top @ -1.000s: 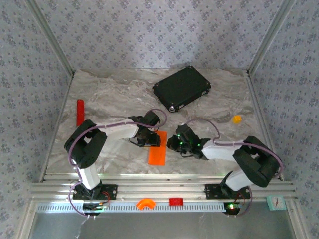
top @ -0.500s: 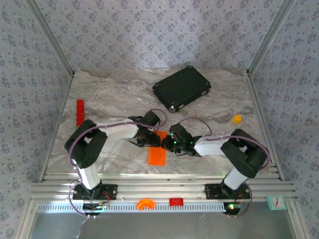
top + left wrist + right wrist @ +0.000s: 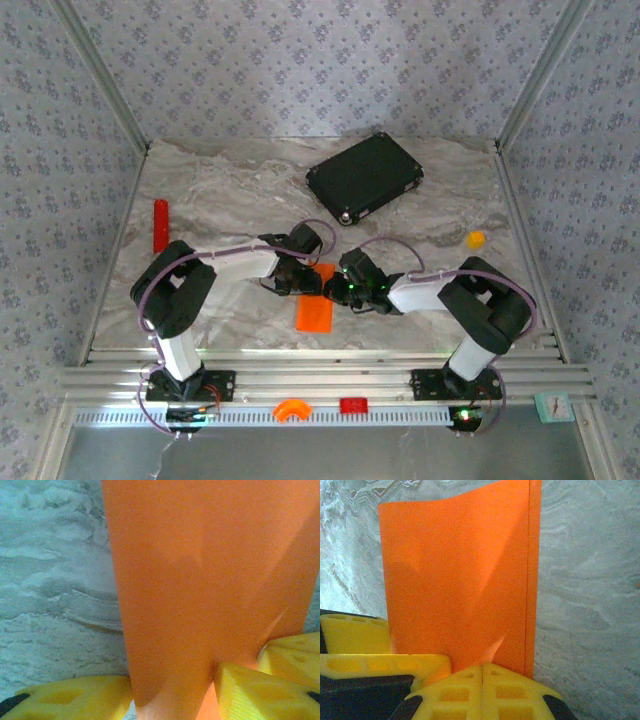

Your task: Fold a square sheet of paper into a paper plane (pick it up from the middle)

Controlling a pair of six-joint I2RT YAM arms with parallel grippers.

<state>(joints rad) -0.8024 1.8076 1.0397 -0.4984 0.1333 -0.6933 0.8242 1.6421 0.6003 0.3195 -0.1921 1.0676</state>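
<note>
The right pincer [image 3: 483, 669] is seen pressed together, its two yellow fingers meeting along a seam with no gap. Its tips are set against the orange paper sheet [image 3: 455, 580]. Whether a layer of paper is caught between the tips cannot be told.

The left pincer [image 3: 172, 692] is held partly spread. One yellow finger [image 3: 65, 700] is seen at the left edge of the sheet and the other over the sheet, and the gap between them is filled by the paper.

In the right wrist view a straight lengthwise crease is seen close to the sheet's right edge, and the upper left part of the sheet is curved upward. A diagonal fold line runs down toward the fingertips.

From above, the sheet is found near the middle of the marbled surface [image 3: 220, 190], toward its near side, folded into an oblong. Its near part lies flat, and its middle is partly covered by the two pincers, which are brought close together from left and right.

A black flat case [image 3: 364, 178] lies well apart at the far side. A red cylinder [image 3: 160, 225] is seen near the left edge and a small orange-yellow lump [image 3: 476, 239] near the right edge.
</note>
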